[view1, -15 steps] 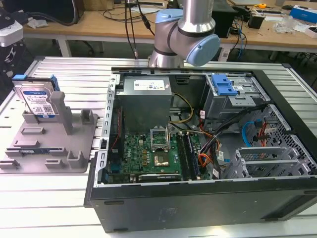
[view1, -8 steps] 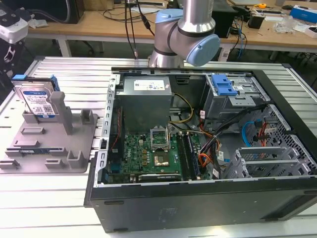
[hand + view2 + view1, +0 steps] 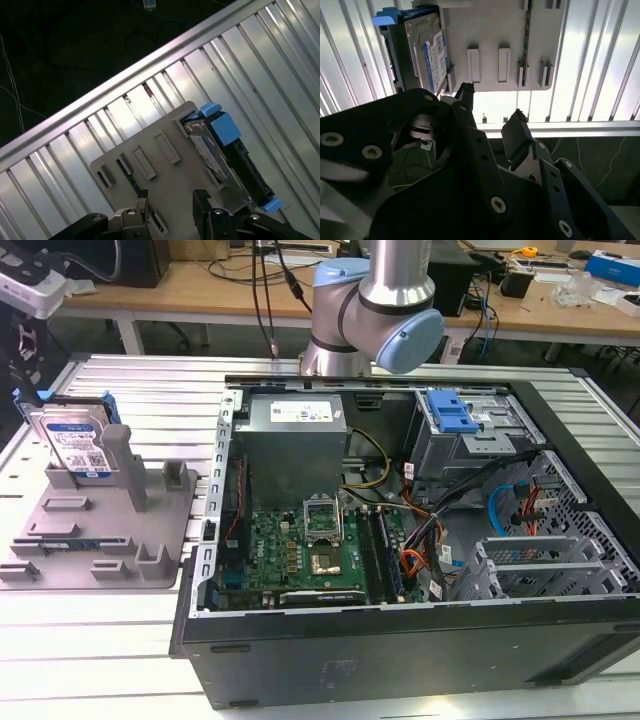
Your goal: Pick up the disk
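The tool (image 3: 491, 104), jaws parted and empty, hangs clear of the upright disk (image 3: 432, 60).

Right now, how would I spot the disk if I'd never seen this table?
Find the big open black computer case; at the exterior view's left of it lies a grey plastic fixture plate with posts. The silver metal disk stands on edge at its far corner, the only thing there with a white-and-blue label and blue rails.
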Robot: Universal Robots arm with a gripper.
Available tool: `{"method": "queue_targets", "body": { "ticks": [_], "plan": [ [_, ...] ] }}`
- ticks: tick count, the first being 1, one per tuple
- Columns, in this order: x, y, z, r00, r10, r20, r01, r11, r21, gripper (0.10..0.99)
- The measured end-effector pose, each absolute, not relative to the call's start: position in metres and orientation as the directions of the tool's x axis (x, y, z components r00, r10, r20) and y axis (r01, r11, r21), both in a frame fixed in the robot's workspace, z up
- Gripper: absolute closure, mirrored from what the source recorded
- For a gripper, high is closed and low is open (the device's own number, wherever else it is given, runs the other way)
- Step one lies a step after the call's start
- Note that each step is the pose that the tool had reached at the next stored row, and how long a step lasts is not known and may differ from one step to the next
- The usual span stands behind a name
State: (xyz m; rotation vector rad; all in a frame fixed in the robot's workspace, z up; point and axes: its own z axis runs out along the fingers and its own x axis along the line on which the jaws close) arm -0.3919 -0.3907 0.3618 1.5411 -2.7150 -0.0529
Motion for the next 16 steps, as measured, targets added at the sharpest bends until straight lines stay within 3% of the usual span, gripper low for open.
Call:
{"method": "queue_targets", "body": {
  "ticks": [1,2,16],
  "plan": [
    [-0.3919,-0.3907,0.3617,-0.494,-0.87,0.0,-0.869,0.493,0.039,0.608],
    [-0.3919,-0.3907,0.3615,-0.478,-0.879,0.0,-0.878,0.477,0.039,0.545],
    [-0.3919,-0.3907,0.3582,-0.164,-0.986,0.002,-0.986,0.164,0.038,0.545]
  ]
}}
